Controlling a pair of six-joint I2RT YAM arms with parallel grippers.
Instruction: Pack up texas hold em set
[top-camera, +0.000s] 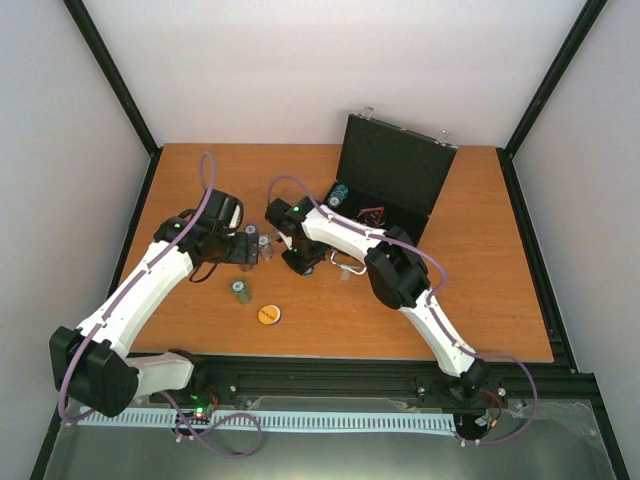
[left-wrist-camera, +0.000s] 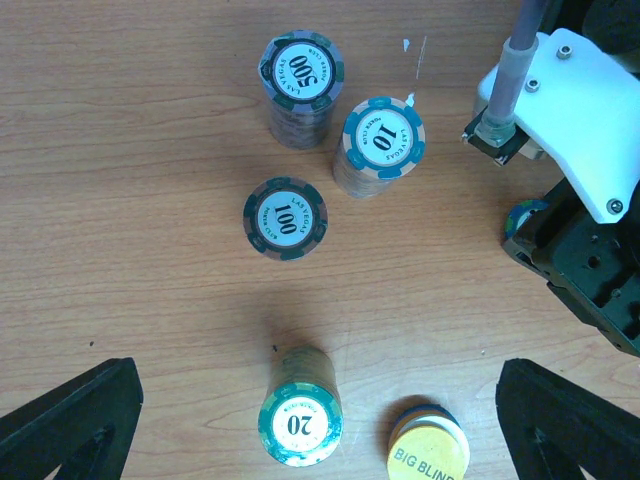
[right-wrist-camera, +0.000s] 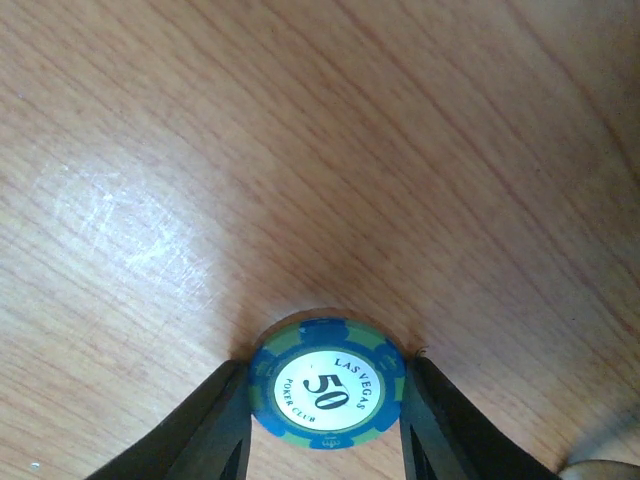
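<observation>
— How far along is the packing?
— Early. The open case (top-camera: 395, 165), upper right, holds one chip stack (top-camera: 340, 193). The 500 stack (left-wrist-camera: 300, 72), 10 stack (left-wrist-camera: 382, 135), 100 stack (left-wrist-camera: 285, 217), 20 stack (left-wrist-camera: 298, 425) and Big Blind disc (left-wrist-camera: 430, 458) sit on the surface (left-wrist-camera: 120, 200).
— Fingers?
— Right fingers (right-wrist-camera: 215, 425) pinch the 50 stack (right-wrist-camera: 327, 392). Left fingers (left-wrist-camera: 70, 420) are spread and empty.

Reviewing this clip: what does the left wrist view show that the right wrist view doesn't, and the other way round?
Only the left wrist view: the 500 stack, 10 stack, 100 stack and 20 stack, the yellow BIG BLIND disc, part of the right arm, and the left gripper open wide.
Only the right wrist view: the right gripper against both sides of the 50 stack.
Both: the wooden table and the 50 stack.
</observation>
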